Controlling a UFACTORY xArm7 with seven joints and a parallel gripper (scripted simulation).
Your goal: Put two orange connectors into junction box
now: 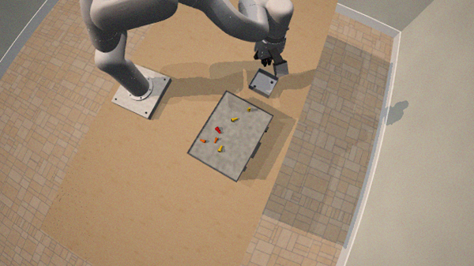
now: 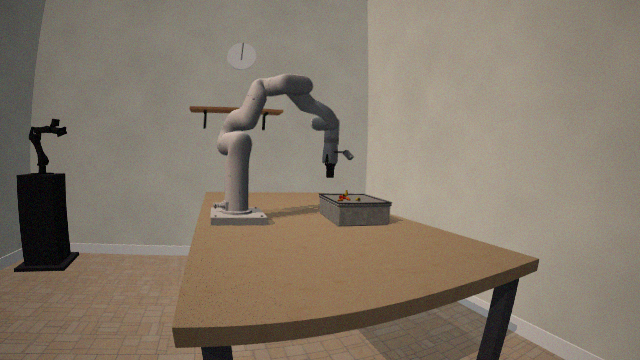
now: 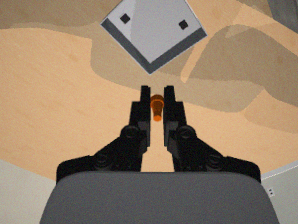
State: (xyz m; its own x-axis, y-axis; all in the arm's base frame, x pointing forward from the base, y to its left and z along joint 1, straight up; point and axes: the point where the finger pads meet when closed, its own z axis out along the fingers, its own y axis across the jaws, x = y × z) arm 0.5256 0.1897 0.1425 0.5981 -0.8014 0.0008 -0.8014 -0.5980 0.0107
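Six connectors are lying on the tool case lid (image 1: 236, 149): two orange (image 1: 203, 140), one red (image 1: 217, 129), three yellow (image 1: 234, 119). The junction box (image 1: 263, 82) is sitting beside the case, holding nothing. Above and just short of it, the gripper (image 3: 157, 96) is pinching a small orange connector (image 3: 157, 104), fingers nearly closed.

Orange connector (image 3: 157, 106) pinched in tool (image 3: 157, 102), high beside open grey junction box (image 3: 154, 63).

One camera hangs high overhead, looking down on the tool case (image 1: 232, 134). Another stands far off, low, facing the tool case side-on. The wrist camera looks down past its fingers, near the junction box (image 3: 154, 19), which the overhead view shares.
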